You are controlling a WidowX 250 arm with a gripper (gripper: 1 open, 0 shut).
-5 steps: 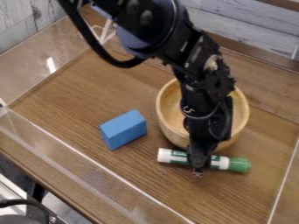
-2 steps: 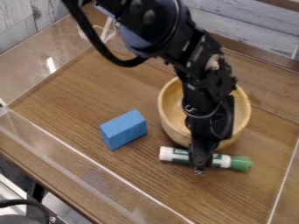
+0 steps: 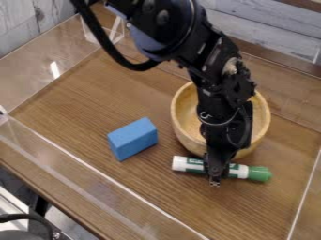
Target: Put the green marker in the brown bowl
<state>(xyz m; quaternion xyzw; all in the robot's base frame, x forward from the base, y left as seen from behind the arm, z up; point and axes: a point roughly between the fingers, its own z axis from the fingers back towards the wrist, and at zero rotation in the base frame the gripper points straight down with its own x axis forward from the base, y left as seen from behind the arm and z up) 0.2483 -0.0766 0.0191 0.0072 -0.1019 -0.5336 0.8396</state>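
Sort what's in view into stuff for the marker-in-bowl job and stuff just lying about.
For the job:
- green marker
- brown bowl
- gripper, at the marker

Just lying about:
- blue block, left of the bowl in the picture

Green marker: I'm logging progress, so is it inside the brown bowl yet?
No, the green marker lies on the table, in front of the brown bowl.
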